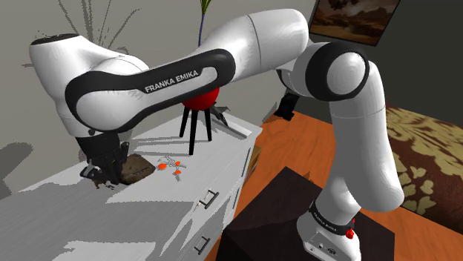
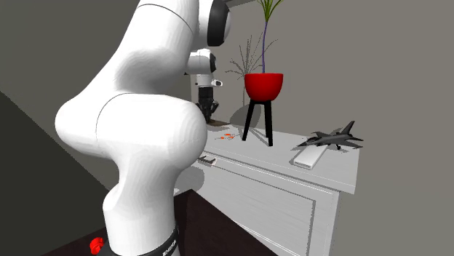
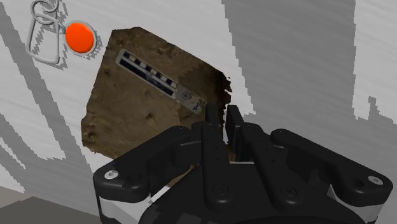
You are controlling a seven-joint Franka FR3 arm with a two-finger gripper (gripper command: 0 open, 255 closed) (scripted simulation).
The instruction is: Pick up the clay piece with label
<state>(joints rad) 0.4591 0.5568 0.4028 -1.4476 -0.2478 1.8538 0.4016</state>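
A flat brown clay piece (image 3: 140, 95) with a dark label strip (image 3: 159, 79) across its top lies on the white dresser top (image 1: 89, 215). In the shoulder view the clay piece (image 1: 139, 167) sits just right of my black gripper (image 1: 104, 172), which is low over the surface. In the wrist view my gripper (image 3: 224, 118) is at the clay's edge. One finger lies over the clay, the other just past its rim, and the two are pressed close together on that edge. The clay still rests on the dresser.
Small red-and-white bits (image 1: 171, 167) lie just beyond the clay; one red disc (image 3: 80, 37) shows near its corner. A red plant pot (image 1: 200, 100) on a black stand is behind them. A model jet (image 2: 336, 137) and a white flat box (image 2: 313, 156) sit at the dresser's far end.
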